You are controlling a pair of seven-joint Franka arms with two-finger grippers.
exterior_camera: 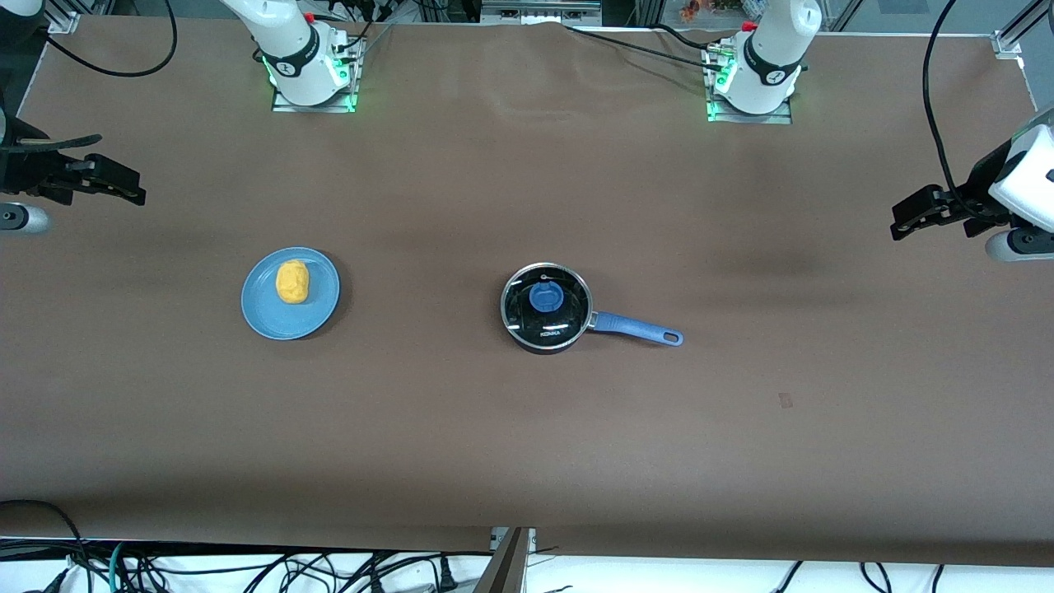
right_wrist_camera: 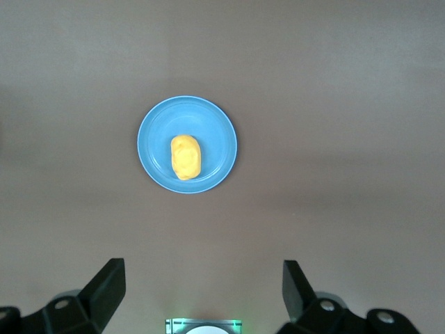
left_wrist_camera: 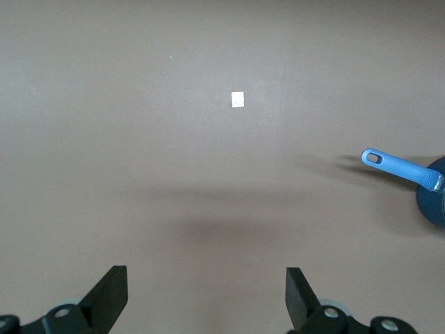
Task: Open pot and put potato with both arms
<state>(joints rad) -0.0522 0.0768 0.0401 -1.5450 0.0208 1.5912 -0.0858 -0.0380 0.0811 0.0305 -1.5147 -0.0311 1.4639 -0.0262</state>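
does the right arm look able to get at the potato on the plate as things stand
Probably yes: the potato lies bare on the blue plate, nothing over it, and the right gripper hangs open at that end of the table.

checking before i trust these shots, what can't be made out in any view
- Inside of the pot: hidden by the glass lid and its glare, front view.
- Pot body: cut off by the edge, left wrist view; only the handle and part of the side show.
- Left gripper and right gripper, both open over bare table: arms cut off by the edges, front view.
- Underside of the potato: hidden against the plate.
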